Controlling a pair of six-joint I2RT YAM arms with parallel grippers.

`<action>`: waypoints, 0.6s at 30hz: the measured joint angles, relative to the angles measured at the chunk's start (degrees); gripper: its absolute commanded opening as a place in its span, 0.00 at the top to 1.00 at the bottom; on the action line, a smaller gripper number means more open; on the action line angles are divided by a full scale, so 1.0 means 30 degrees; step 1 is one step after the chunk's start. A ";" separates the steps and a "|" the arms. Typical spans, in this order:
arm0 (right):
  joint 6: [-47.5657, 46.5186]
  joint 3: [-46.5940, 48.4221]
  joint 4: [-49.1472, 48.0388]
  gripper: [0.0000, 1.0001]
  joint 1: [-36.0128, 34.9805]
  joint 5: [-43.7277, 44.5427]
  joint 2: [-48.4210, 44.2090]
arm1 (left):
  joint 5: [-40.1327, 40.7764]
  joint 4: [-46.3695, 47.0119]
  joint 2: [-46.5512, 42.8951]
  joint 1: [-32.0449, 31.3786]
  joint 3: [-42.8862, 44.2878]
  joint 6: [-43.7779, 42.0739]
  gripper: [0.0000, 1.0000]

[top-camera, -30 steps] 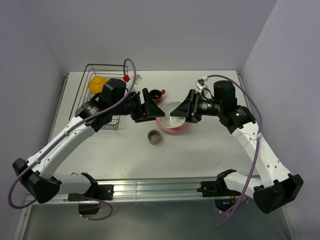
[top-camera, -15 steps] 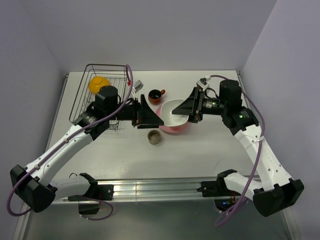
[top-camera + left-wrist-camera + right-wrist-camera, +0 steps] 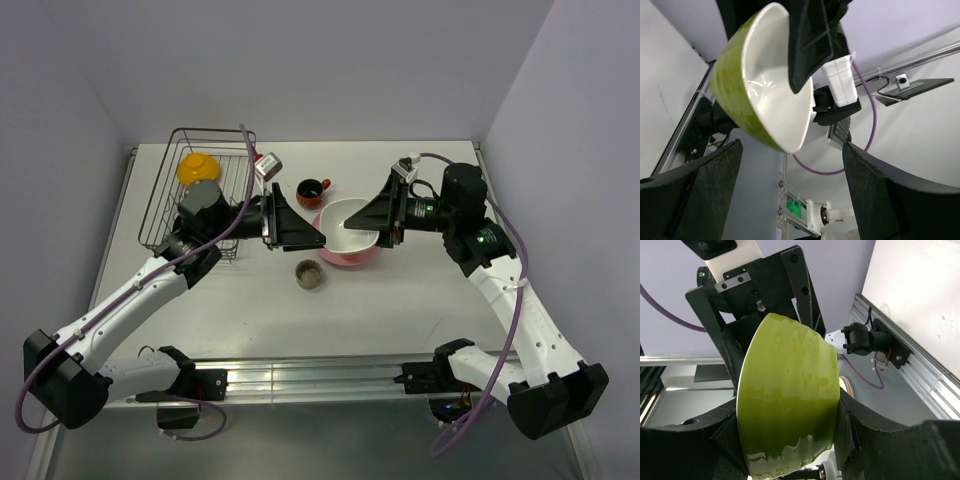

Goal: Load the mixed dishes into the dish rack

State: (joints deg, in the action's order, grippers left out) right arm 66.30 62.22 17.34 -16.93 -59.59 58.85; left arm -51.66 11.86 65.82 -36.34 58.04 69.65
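My right gripper (image 3: 372, 222) is shut on the white squarish bowl (image 3: 347, 225) with the yellow-green outside. It holds the bowl tilted, high above the pink plate (image 3: 345, 258). In the right wrist view the green wall of the bowl (image 3: 790, 400) is pinched between the fingers. My left gripper (image 3: 296, 226) is open and empty, just left of the bowl; in the left wrist view the bowl (image 3: 760, 75) hangs beyond its spread fingers (image 3: 695, 195). The orange-yellow bowl (image 3: 197, 166) lies in the black wire dish rack (image 3: 165, 205). The pink tumbler is not in view.
The dark red-brown mug (image 3: 312, 190) stands behind the plate. The small grey-brown dish (image 3: 309, 274) sits in front of the plate. The rack stands at the far left of the table, with walls close on the left, back and right.
My left arm has risen slightly, close beside the bowl, with its jaws open. The right gripper keeps its hold on the bowl and has shifted slightly up.
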 measured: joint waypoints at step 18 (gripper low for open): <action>0.2011 -0.0299 -0.2929 1.00 -0.0015 -0.0525 -0.0007 | 0.0175 0.2601 0.0459 -0.0175 -0.0401 0.1756 0.14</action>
State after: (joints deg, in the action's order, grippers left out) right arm 72.34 61.32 8.56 -16.97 -61.17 58.83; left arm -51.13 19.66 67.20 -36.86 56.84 74.91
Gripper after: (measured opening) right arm 0.582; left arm 0.859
